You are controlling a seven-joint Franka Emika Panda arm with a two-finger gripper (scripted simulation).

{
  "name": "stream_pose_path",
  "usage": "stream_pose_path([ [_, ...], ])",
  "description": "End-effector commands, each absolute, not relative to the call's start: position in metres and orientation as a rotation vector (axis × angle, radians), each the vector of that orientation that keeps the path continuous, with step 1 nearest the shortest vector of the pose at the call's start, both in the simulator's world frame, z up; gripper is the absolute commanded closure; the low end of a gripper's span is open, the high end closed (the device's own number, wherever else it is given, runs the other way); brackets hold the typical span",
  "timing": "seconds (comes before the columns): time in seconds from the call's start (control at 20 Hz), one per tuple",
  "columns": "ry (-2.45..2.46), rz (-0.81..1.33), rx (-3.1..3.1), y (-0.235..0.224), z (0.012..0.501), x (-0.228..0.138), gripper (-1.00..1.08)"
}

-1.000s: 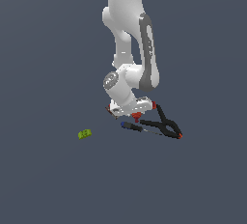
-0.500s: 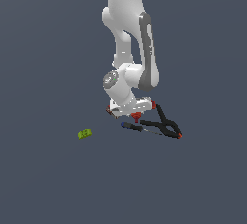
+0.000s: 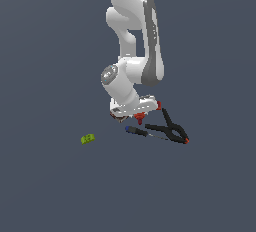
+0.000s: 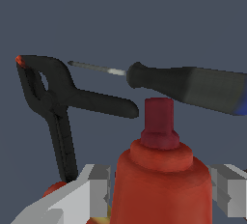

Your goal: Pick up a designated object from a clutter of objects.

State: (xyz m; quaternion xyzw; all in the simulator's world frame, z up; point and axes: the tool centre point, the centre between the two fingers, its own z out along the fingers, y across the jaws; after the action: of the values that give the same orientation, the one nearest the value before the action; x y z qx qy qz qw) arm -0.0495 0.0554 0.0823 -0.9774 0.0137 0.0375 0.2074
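The small red drill point(image 4: 161, 170) fills the wrist view, its darker red tip pointing away from the camera. My gripper point(image 4: 161, 196) is closed and holds it, one grey finger point(image 4: 94, 189) against each side of the body. In the exterior view the gripper point(image 3: 136, 117) hangs low over the clutter, and only a bit of the red drill point(image 3: 140, 120) shows beneath the hand.
A black clamp point(image 3: 171, 128) point(image 4: 53, 102) with orange tips lies just beyond the drill. The blue-handled screwdriver point(image 3: 137, 131) point(image 4: 188, 85) lies across in front of it. A lime-green block point(image 3: 87, 138) sits apart toward the exterior view's left.
The hand has risen slightly with the drill. The clamp, screwdriver and green block have not moved.
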Motion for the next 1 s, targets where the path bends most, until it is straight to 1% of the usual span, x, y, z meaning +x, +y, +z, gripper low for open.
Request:
stream_pose_path([
  [0.0,0.039,0.101,-2.723,0.05,0.103,-0.044,1.08],
  [0.95,0.043,0.11,-2.729,0.002,0.29,0.007,1.08],
])
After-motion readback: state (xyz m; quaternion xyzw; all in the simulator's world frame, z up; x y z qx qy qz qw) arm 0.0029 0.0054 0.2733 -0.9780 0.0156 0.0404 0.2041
